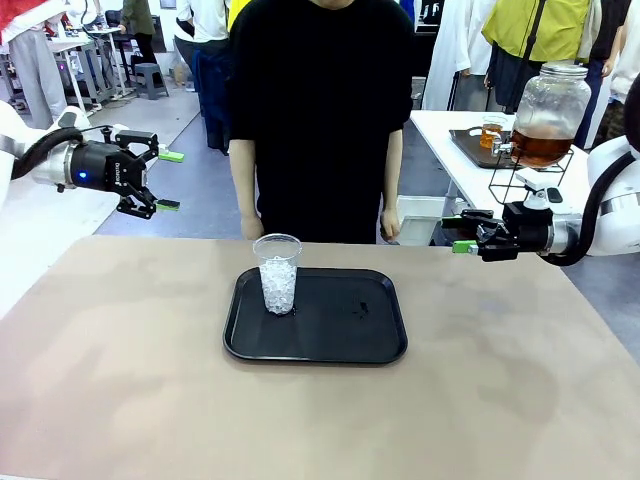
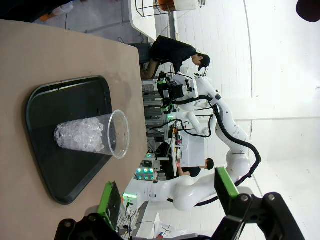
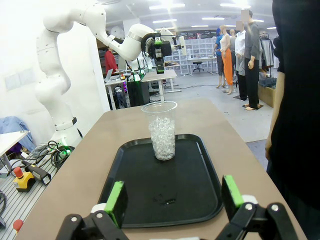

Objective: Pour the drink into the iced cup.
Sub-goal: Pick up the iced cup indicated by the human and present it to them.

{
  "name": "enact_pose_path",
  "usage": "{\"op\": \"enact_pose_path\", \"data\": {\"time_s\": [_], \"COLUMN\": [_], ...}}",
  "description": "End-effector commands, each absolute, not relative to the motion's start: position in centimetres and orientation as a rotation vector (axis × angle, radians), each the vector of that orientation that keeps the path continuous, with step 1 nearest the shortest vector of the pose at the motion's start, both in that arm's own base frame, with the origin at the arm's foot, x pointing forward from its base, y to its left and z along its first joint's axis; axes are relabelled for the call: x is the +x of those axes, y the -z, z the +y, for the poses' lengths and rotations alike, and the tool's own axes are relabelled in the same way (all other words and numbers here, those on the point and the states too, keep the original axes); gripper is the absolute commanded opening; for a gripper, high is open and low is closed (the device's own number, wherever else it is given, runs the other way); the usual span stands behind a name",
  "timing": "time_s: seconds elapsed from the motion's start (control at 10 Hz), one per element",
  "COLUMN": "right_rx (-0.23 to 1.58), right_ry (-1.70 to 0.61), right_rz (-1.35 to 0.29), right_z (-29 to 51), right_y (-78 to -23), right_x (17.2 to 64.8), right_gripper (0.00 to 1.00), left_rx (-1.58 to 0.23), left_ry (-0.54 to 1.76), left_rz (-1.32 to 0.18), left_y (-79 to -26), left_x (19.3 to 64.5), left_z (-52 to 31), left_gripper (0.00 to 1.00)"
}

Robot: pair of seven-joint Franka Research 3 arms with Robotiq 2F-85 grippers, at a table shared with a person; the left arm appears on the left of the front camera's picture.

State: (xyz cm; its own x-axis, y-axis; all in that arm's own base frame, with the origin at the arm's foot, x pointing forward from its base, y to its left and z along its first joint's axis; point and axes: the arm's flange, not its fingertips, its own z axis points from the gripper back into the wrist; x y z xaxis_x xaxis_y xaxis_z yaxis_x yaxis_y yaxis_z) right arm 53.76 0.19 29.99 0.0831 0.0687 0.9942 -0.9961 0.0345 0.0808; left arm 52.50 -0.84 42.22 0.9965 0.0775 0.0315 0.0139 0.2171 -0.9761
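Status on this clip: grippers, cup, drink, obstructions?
Left gripper, right gripper open, empty, either side of tray. Iced cup upright on tray, ice only. Drink in jar on side table. Nothing blocking cup.

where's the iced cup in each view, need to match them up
Front: cup stands upright, left of centre, on the tray's left part.
Left wrist: cup is left of centre and looks sideways, with its mouth toward picture right.
Right wrist: cup is at centre, toward the tray's far end.
Shared landmark: the black tray under the cup.
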Motion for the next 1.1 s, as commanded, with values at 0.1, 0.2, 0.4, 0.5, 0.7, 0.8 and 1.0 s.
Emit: {"op": "enact_pose_path", "data": {"time_s": [0.1, 0.2, 0.4, 0.5, 0.7, 0.8, 1.0], "right_rx": [1.184, 1.184, 1.184, 1.184, 1.184, 1.184, 1.184], "right_ry": [-1.147, -1.147, -1.147, -1.147, -1.147, -1.147, -1.147], "right_rz": [-1.127, -1.127, -1.127, -1.127, -1.127, -1.127, -1.127], "right_z": [0.33, 0.33, 0.33, 0.33, 0.33, 0.33, 0.33], "right_y": [-30.21, -30.21, -30.21, -30.21, -30.21, -30.21, -30.21], "right_x": [53.52, 53.52, 53.52, 53.52, 53.52, 53.52, 53.52], "right_gripper": [1.0, 1.0, 1.0, 1.0, 1.0, 1.0, 1.0], "left_rx": [-1.357, -1.357, -1.357, -1.357, -1.357, -1.357, -1.357], "left_ry": [-0.04, -0.04, -0.04, -0.04, -0.04, -0.04, -0.04], "left_rz": [-0.088, -0.088, -0.088, -0.088, -0.088, -0.088, -0.088], "left_y": [-42.39, -42.39, -42.39, -42.39, -42.39, -42.39, -42.39], "left_x": [52.47, 52.47, 52.47, 52.47, 52.47, 52.47, 52.47], "left_z": [-0.85, -0.85, -0.85, -0.85, -0.85, -0.85, -0.85], "left_gripper": [1.0, 1.0, 1.0, 1.0, 1.0, 1.0, 1.0]}}
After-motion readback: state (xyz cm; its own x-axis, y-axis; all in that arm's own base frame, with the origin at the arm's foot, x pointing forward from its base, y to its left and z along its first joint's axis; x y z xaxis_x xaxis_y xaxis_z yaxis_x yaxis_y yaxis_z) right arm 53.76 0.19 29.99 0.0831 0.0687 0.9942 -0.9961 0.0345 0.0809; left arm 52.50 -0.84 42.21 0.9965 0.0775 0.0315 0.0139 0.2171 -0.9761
